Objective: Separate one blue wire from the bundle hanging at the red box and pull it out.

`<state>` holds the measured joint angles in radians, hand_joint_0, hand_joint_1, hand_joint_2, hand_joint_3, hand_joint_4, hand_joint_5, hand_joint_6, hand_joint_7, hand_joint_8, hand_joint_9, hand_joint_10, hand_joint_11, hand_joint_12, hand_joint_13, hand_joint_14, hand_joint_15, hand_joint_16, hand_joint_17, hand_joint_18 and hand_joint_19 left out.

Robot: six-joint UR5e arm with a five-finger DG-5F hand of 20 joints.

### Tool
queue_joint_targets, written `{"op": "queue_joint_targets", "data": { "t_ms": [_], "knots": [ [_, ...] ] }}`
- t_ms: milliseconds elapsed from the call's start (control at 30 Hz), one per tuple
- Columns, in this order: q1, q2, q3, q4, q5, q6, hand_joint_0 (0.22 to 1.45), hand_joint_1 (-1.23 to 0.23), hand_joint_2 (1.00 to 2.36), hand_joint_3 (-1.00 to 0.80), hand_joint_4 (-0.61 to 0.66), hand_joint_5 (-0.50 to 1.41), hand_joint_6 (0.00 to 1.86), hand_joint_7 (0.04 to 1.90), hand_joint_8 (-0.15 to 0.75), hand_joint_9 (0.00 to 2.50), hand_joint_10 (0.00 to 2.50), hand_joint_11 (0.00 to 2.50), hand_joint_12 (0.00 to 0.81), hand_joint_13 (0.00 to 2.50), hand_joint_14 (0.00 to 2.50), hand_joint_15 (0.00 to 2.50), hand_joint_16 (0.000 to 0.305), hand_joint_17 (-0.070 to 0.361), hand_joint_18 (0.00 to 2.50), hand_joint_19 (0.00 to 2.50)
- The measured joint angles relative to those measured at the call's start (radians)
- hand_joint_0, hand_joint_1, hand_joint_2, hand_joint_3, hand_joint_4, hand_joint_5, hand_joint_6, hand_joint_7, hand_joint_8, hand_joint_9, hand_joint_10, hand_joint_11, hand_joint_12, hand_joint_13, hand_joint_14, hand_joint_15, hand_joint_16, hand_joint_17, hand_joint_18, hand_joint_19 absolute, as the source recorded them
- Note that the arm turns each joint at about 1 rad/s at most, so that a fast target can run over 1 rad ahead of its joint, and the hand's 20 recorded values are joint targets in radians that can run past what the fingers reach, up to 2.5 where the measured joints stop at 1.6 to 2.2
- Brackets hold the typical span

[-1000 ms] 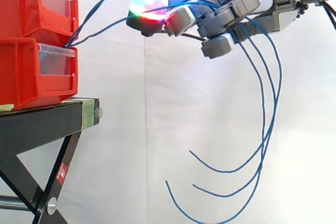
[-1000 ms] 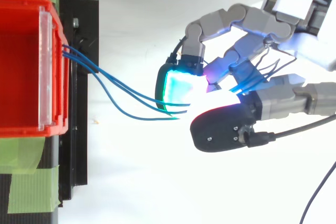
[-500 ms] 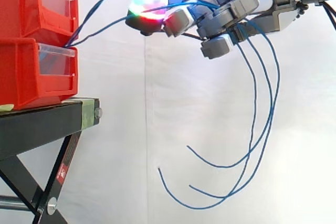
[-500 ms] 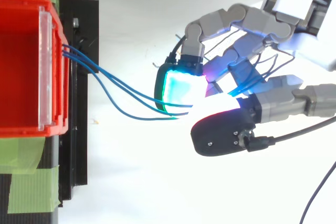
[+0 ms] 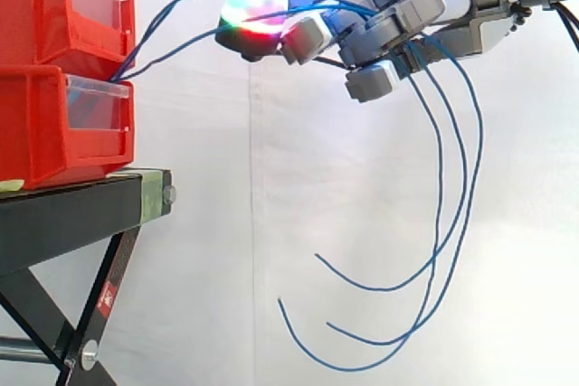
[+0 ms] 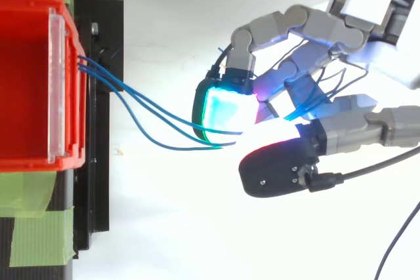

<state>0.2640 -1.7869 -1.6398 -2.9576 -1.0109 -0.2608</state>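
Three blue wires (image 6: 177, 147) leave the front of the lower red box (image 5: 54, 124) and rise in an arc to my hand (image 5: 398, 24). They run between its curled fingers and thumb, with the glowing fingertips (image 6: 226, 109) closed over them. Past the hand the wires (image 5: 440, 205) hang in long loops, and their free ends curl up to the left near the bottom. In the top view my hand (image 6: 328, 27) sits right of the red box (image 6: 65, 155), well clear of it. I cannot tell whether one wire is held apart from the others.
A second red bin (image 5: 54, 6) is stacked on the lower box. Both rest on a black stand (image 5: 72, 214) with crossed legs, and green tape (image 6: 39, 240) lies on its top. A white curtain hangs behind.
The hanging wire loops have swung and their free ends have lifted and shifted a little. The hand has barely moved and keeps its hold.
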Motion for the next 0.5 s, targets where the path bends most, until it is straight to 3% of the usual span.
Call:
{"op": "queue_joint_targets", "data": {
  "t_ms": [500],
  "knots": [
    [0.000,0.000,0.000,0.000,0.000,0.000,0.73,-0.99,1.02,-0.30,0.22,-0.27,0.78,1.13,0.308,0.67,0.01,1.62,0.347,0.88,2.24,1.05,0.049,0.111,0.89,1.43]
  ]
}}
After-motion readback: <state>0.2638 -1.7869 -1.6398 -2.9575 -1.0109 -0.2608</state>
